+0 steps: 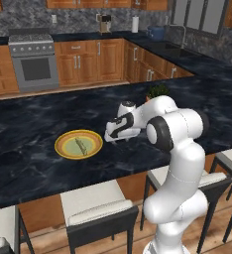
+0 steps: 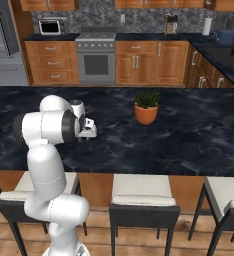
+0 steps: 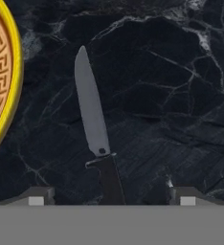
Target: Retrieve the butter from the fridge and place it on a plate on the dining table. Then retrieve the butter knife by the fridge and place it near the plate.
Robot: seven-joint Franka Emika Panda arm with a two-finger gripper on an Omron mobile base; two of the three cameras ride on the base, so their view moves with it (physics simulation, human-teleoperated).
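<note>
The butter knife (image 3: 91,115) lies flat on the black marble dining table (image 3: 176,95), its grey blade pointing away from the hand and its dark handle running down between the fingertips. My gripper (image 3: 113,196) hangs just above it, open, its fingers wide apart on either side of the handle without touching it. The yellow plate (image 3: 16,72) sits close by on the blade's left. In the left base view the plate (image 1: 61,148) holds the pale butter (image 1: 81,145), and the gripper (image 1: 113,139) hovers low just to the plate's right. The grey fridge (image 2: 0,55) stands far back left.
A potted plant (image 2: 146,107) stands on the table to the right of the hand. White-cushioned stools (image 1: 98,208) line the near edge of the table. A stove (image 1: 33,62) and wooden cabinets run along the far wall.
</note>
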